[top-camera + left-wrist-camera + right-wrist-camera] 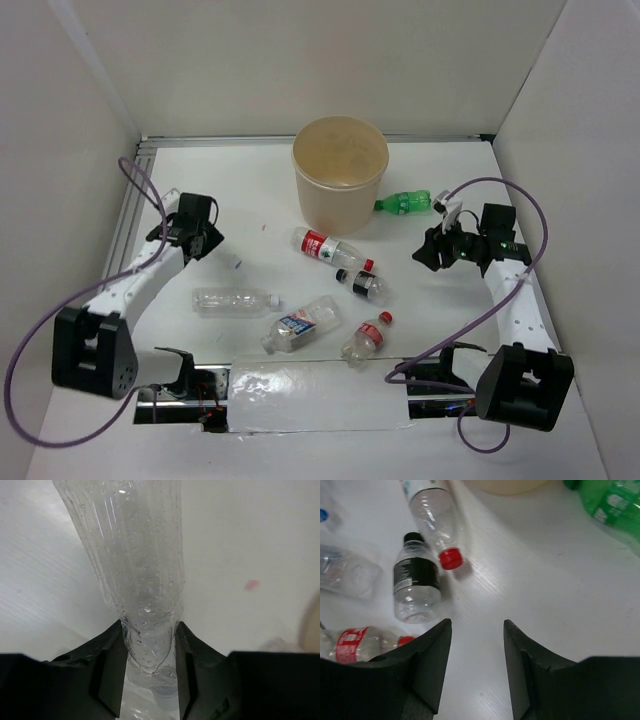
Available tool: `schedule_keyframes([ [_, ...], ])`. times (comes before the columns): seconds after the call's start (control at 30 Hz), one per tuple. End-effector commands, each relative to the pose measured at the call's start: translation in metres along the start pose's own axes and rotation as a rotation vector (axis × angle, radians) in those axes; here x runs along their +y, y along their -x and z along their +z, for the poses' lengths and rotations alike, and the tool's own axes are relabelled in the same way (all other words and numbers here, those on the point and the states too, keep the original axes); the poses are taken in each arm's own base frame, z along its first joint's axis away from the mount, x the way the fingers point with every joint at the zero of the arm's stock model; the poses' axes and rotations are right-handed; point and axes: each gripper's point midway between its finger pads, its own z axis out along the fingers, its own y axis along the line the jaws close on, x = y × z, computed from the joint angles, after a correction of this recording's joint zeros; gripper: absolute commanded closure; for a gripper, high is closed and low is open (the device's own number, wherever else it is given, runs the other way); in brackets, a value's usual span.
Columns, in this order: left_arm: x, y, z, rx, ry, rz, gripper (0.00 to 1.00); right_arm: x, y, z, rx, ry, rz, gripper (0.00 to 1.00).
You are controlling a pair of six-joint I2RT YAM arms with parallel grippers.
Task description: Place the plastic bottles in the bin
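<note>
The tan bin [340, 172] stands at the back middle. My left gripper [207, 241] is shut on a clear bottle [140, 555], pinched between both fingers [150, 650]; in the top view this bottle [224, 256] is faint. My right gripper [432, 250] is open and empty [476, 630] above bare table. A green bottle [405, 203] lies right of the bin and also shows in the right wrist view [615, 502]. On the table lie a red-label bottle [330, 248], a black-label bottle [365, 286], a clear bottle [235, 300], a blue-white bottle [300, 325] and a red-capped bottle [365, 338].
White walls close in the table on the left, back and right. A clear plastic sheet [310, 395] lies at the near edge between the arm bases. In the right wrist view the black-label bottle [416, 582] and a red-capped bottle [437, 522] lie ahead left of the fingers.
</note>
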Motion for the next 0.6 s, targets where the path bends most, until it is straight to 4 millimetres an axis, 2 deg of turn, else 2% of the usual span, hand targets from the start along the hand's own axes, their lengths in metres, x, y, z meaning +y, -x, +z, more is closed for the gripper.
schedule_keyframes([
  [0.0, -0.081, 0.051, -0.087, -0.2, -0.381, 0.093, 0.95, 0.038, 0.01, -0.007, -0.045, 0.207, -0.117, 0.48],
  [0.03, -0.098, 0.058, -0.109, -0.234, -0.474, 0.119, 0.98, 0.042, 0.01, -0.005, -0.045, 0.228, -0.115, 0.52],
  [0.07, -0.118, 0.06, -0.14, -0.269, -0.586, 0.141, 0.98, 0.043, 0.013, -0.003, -0.052, 0.232, -0.133, 0.52],
  [0.1, -0.135, 0.061, -0.158, -0.286, -0.672, 0.193, 0.98, 0.045, 0.012, 0.0, -0.052, 0.239, -0.116, 0.51],
  [0.13, -0.159, 0.079, -0.193, -0.355, -0.787, 0.178, 0.99, 0.05, 0.015, 0.003, -0.056, 0.256, -0.126, 0.49],
  [0.17, -0.175, 0.077, -0.219, -0.378, -0.865, 0.194, 1.0, 0.045, 0.014, 0.006, -0.048, 0.229, -0.136, 0.44],
  [0.2, -0.194, 0.072, -0.228, -0.383, -0.922, 0.247, 1.0, 0.045, 0.013, 0.009, -0.039, 0.23, -0.127, 0.43],
  [0.23, -0.215, 0.086, -0.26, -0.441, -1.008, 0.231, 1.0, 0.049, 0.011, 0.012, -0.024, 0.242, -0.117, 0.4],
  [0.27, -0.233, 0.078, -0.277, -0.45, -1.067, 0.254, 1.0, 0.045, 0.012, 0.013, -0.022, 0.221, -0.118, 0.37],
  [0.3, -0.255, 0.069, -0.265, -0.45, -1.057, 0.299, 1.0, 0.047, 0.012, 0.016, -0.02, 0.233, -0.114, 0.33],
  [0.33, -0.275, 0.079, -0.289, -0.488, -1.105, 0.288, 1.0, 0.049, 0.011, 0.018, -0.01, 0.233, -0.123, 0.32],
  [0.43, -0.324, 0.071, -0.303, -0.551, -1.135, 0.311, 0.97, 0.048, 0.011, 0.023, 0.003, 0.209, -0.107, 0.29],
  [0.47, -0.353, 0.067, -0.299, -0.567, -1.133, 0.321, 0.97, 0.051, 0.013, 0.024, 0.002, 0.208, -0.116, 0.29],
  [0.5, -0.367, 0.055, -0.298, -0.568, -1.124, 0.342, 0.95, 0.053, 0.012, 0.025, 0.01, 0.206, -0.113, 0.29],
  [0.53, -0.376, 0.056, -0.289, -0.593, -1.068, 0.34, 0.92, 0.053, 0.011, 0.026, 0.019, 0.201, -0.12, 0.27],
  [0.57, -0.397, 0.051, -0.278, -0.619, -1.033, 0.372, 0.85, 0.06, 0.008, 0.028, 0.033, 0.21, -0.126, 0.26],
])
